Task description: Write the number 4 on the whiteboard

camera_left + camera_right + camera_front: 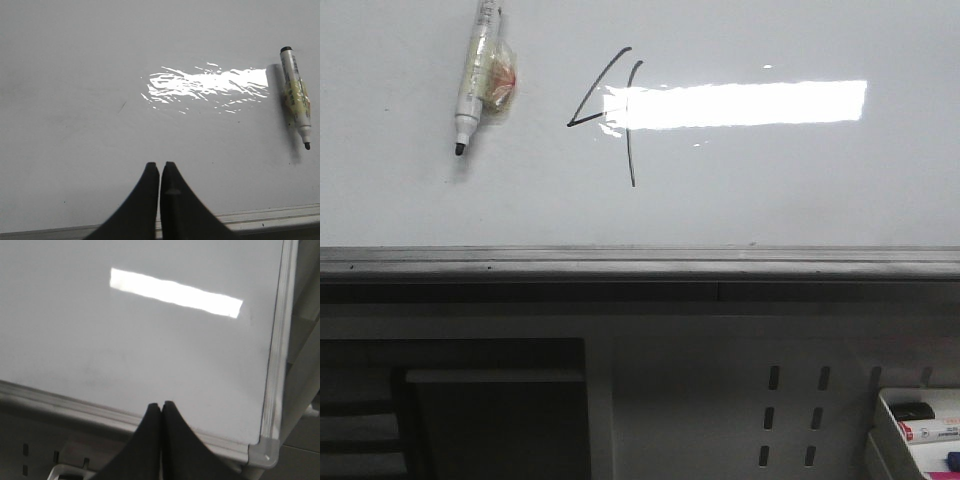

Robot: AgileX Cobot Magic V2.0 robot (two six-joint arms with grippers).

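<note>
4 [610, 112] looks finished on whiteboard [800, 190]; both grippers [160, 166] [161, 404] pinched closed, empty, low near ledge; marker [475, 75] lies left of it, likely nearer left arm.

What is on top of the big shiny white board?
On the glossy white whiteboard lie a capless black-tipped marker and a thin black hand-drawn number 4. Glare hides part of its strokes.

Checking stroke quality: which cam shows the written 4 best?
Front view. The number 4 sits on the whiteboard with its strokes visible, though the glare covers part of its middle. The left wrist view shows only the marker and bare board, no strokes; the right wrist view shows bare board too.
</note>
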